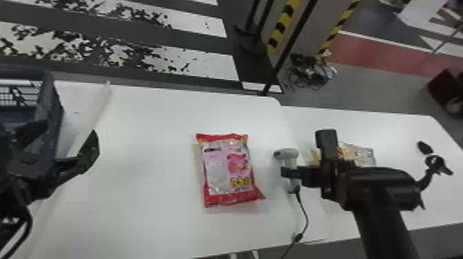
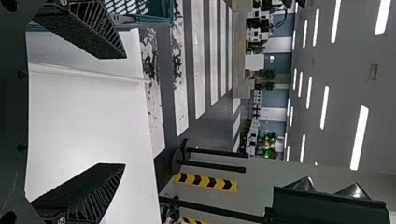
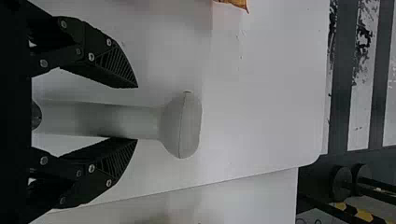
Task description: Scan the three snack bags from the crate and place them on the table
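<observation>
Red snack bag: The bag (image 1: 227, 168) is lying flat on the white table (image 1: 151, 137), between the crate and the scanner, apart from both.
Bag print: Its pale and pink middle is carrying a block of fine text, a pink picture panel and bold lettering on yellow near the lower end.
Second snack bag: A pale, yellowish bag (image 1: 360, 155) is lying on the white table at the right (image 1: 396, 131), partly hiding behind the right arm; its printing is too small and covered to make out.
Scanner: The pale grey scanner (image 1: 288, 154) is lying just beside the red bag's right side, its head towards the far edge.
Cord: A dark cord (image 1: 305, 215) is running from the scanner's lower end towards the near edge.
Right gripper: The gripper (image 1: 288, 172) is hanging at the scanner's handle, its two fingers (image 3: 112, 70) standing apart on either side of it, with a gap showing on one side.
Left gripper: The gripper (image 1: 69, 128) is hanging near the crate, fingers spread wide, holding nothing.
Crate: The dark blue-grey crate (image 1: 51, 103) is sitting at the far left; the left arm is hiding much of its inside, so any contents are impossible to tell.
</observation>
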Tool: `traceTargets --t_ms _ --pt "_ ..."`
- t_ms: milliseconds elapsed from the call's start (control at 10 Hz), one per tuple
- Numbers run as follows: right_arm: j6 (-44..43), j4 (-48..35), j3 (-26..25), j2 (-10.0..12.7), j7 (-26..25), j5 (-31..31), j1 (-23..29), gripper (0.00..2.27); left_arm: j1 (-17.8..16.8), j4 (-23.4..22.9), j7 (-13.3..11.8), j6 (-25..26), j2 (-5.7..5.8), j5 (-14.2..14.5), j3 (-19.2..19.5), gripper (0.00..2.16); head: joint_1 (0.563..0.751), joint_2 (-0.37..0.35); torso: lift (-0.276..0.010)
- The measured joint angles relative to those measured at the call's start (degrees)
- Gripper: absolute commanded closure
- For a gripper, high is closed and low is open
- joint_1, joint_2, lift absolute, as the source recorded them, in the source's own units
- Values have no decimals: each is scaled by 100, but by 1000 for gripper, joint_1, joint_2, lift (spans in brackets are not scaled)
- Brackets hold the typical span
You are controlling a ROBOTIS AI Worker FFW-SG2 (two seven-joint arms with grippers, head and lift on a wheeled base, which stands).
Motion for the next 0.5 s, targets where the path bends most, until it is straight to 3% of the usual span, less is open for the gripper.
traceTargets --t_ms 500 --pt "287 -553 -117 6 6 -14 189 2256 10 0 0 0 8 3 0 39 695 -341 -62"
